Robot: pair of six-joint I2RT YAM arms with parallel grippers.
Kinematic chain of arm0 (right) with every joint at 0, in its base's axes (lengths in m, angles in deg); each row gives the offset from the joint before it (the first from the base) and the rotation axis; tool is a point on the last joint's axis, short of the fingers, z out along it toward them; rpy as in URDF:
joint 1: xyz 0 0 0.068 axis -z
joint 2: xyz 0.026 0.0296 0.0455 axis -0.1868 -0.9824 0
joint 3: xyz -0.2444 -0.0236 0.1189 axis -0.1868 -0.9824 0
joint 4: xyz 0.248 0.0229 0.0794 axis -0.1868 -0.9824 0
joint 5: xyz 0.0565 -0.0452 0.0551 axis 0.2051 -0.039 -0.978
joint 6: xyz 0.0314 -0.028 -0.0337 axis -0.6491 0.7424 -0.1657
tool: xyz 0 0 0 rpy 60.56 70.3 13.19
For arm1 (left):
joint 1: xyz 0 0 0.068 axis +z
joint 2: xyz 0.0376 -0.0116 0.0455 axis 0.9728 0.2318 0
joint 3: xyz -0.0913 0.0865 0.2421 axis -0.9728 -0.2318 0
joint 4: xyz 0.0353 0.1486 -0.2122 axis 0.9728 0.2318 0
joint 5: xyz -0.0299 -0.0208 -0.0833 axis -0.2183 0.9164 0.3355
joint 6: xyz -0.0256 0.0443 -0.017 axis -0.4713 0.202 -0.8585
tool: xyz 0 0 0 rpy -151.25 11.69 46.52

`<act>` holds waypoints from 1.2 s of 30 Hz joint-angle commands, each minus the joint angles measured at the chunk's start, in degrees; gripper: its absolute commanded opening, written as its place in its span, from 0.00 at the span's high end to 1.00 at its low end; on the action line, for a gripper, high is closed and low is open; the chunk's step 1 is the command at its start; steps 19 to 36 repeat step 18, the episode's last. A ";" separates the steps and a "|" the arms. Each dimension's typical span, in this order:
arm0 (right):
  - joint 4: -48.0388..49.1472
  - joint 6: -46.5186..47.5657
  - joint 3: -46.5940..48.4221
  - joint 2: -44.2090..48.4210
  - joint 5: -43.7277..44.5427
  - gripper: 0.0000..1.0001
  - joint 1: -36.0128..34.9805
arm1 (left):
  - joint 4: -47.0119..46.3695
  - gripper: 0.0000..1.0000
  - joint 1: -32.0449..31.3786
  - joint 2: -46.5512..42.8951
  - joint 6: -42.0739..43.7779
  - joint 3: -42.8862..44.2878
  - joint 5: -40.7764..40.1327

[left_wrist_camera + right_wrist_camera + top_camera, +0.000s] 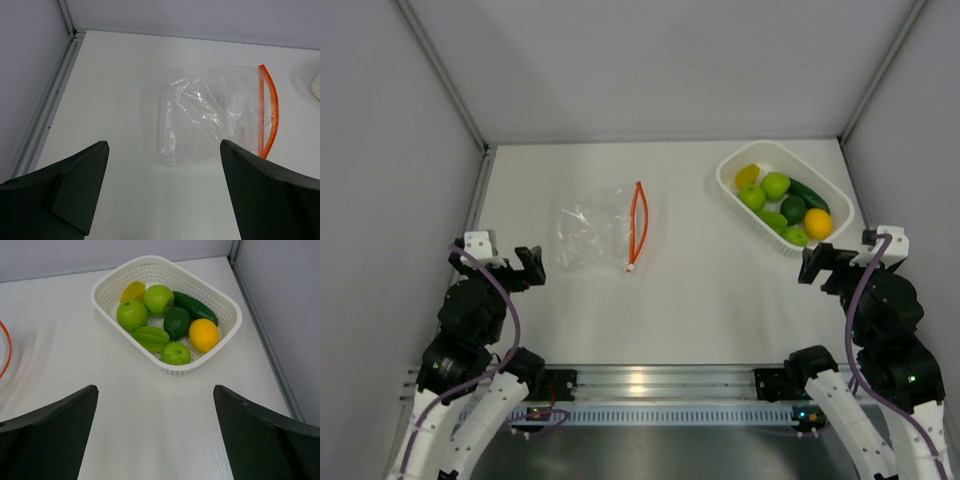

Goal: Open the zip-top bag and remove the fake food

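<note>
Left end effector point(528, 266), right end effector point(817, 264): both raised, aimed forward, jaws spread wide.

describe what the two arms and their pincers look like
Both the left arm and right arm have bulky black joint housings on white lower links. Each has a purple cable looping along it and a white block near the wrist. The left pincer and right pincer have broad, matte dark wedge-shaped fingers.

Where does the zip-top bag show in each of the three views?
Top external: the zip-top bag lies left of centre.
Left wrist: the zip-top bag sits mid-frame, right of centre.
Right wrist: only its orange zip strip, at the left edge.
Shared landmark: that strip, seen in all three.
</note>
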 commanded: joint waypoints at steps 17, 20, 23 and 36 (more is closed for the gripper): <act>7.44 -1.61 -1.65 -5.65 -1.01 0.01 -0.49 | -5.54 0.01 12.05 3.16 -1.44 -1.81 12.64; 7.53 -1.61 -1.64 -5.56 -0.92 0.00 -0.58 | -5.54 0.01 12.05 3.42 -1.44 -1.73 12.56; 7.53 -1.61 -1.64 -5.56 -0.92 0.00 -0.58 | -5.54 0.01 12.05 3.42 -1.44 -1.73 12.56; 7.53 -1.61 -1.64 -5.56 -0.92 0.00 -0.58 | -5.54 0.01 12.05 3.42 -1.44 -1.73 12.56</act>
